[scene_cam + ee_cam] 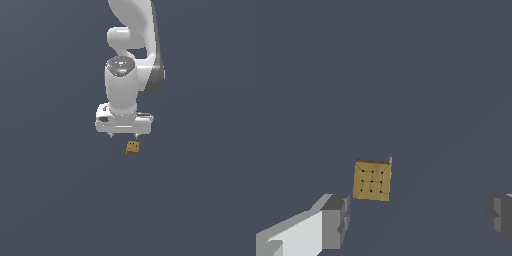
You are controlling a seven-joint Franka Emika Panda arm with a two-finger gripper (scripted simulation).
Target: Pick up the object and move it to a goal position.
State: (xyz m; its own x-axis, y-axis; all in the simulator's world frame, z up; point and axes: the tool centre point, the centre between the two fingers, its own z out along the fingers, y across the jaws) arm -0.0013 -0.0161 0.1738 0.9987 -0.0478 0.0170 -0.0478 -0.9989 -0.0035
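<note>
The object [133,147] is a small flat tan-brown squarish block with dark grooves and dots on top, lying on the plain grey floor. In the wrist view the object [372,180] lies ahead of the fingers, nearer to the one finger [336,220] than to the other. My white gripper [123,136] hangs just above and slightly to the exterior view's left of the block. It is open, its two short fingertips spread wide with nothing between them, as the gripper [418,220] shows in the wrist view.
The white arm [132,55] rises from the gripper toward the top of the exterior view. All around lies a uniform dark grey surface [60,200] with no other objects or edges in view.
</note>
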